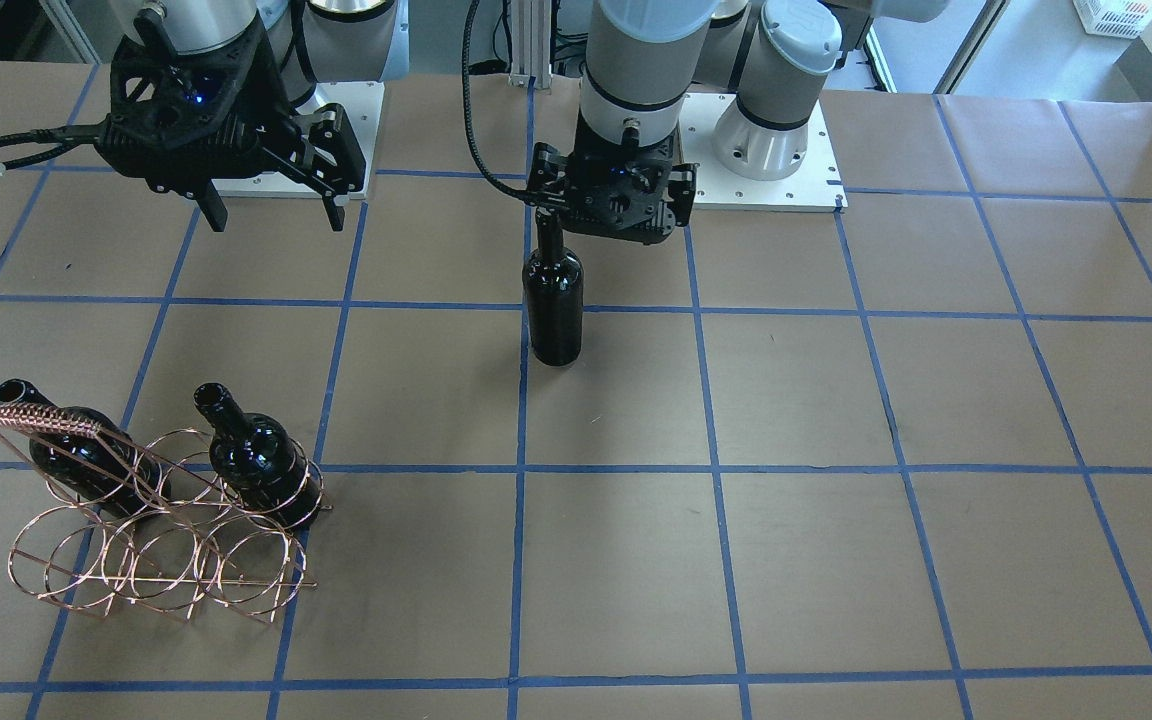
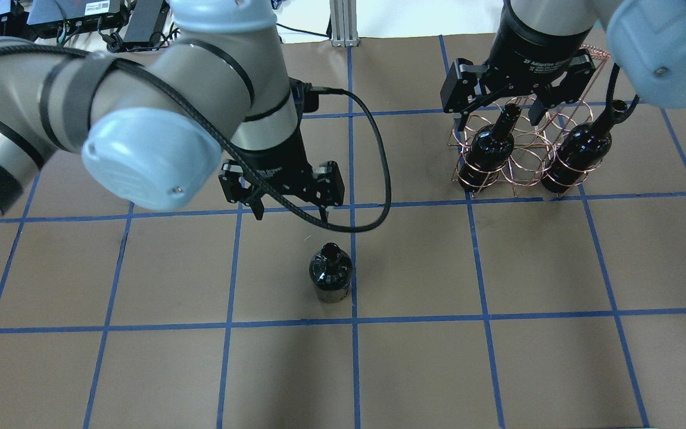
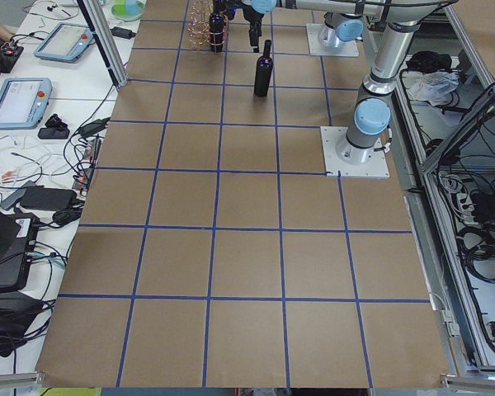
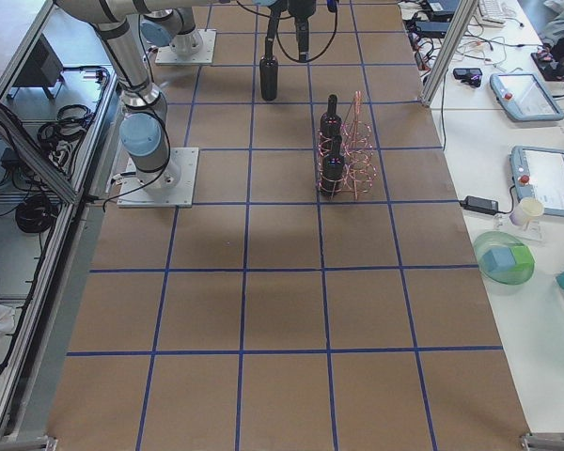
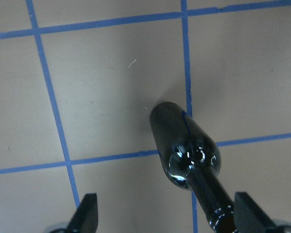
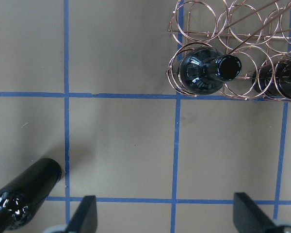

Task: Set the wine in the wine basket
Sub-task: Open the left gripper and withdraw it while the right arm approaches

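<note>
Copper wire already cradles two bottles: we see a seated bottle [image 1: 86, 455] and a second seated bottle [image 1: 261, 460] leaning in the outer rings of the wine basket [image 1: 31, 417], with the ring between them bare. So we judge the task about two thirds done. The last wine [image 1: 554, 310] stands upright on the table [image 1: 836, 520] near its middle; in the overhead view the basket lies at 2 o'clock from it. The left end effector [image 2: 291, 211] hangs over the neck, fingers apart, not yet gripping. The right end effector [image 1: 276, 215] hovers spread and empty.
</note>
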`<state>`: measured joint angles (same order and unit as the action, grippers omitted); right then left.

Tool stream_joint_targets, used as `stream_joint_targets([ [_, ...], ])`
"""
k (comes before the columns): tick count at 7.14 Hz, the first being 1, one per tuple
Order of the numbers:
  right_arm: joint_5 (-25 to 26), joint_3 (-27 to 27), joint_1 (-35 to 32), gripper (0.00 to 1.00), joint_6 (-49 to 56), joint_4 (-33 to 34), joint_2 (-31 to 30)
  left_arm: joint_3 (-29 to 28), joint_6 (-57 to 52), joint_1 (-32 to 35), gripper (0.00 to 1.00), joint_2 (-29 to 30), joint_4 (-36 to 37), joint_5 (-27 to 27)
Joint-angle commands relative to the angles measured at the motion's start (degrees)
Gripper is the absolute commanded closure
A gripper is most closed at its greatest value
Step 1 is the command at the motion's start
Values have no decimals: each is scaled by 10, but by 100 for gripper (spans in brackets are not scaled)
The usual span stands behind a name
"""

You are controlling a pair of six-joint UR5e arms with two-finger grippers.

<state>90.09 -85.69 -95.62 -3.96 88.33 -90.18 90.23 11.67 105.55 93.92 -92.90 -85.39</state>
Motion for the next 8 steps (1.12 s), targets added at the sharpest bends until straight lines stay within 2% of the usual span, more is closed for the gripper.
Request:
stream_joint_targets([
  [1,-1,0,-1,0,-2,0,-1,-33,-26,-100,0,-13,-10,-5],
  [2,-2,0,-8,0,-3,0,0,-34,-123,-151,0,-15,5,-6],
  [3,-1,0,-31,0,-35,3,1,-34,-127,-191,0,-29,-2,-8],
  [4,-3,0,-64,0,-92,12,6,-34,-133,-217,0,-41,-17,-35],
  [7,-1,0,-186,0,-362,85,52,-27,-133,-252,0,-38,-17,-47],
  [8,-1,0,-214,0,-397,103,76,-18,-132,-251,0,-44,-20,-47],
])
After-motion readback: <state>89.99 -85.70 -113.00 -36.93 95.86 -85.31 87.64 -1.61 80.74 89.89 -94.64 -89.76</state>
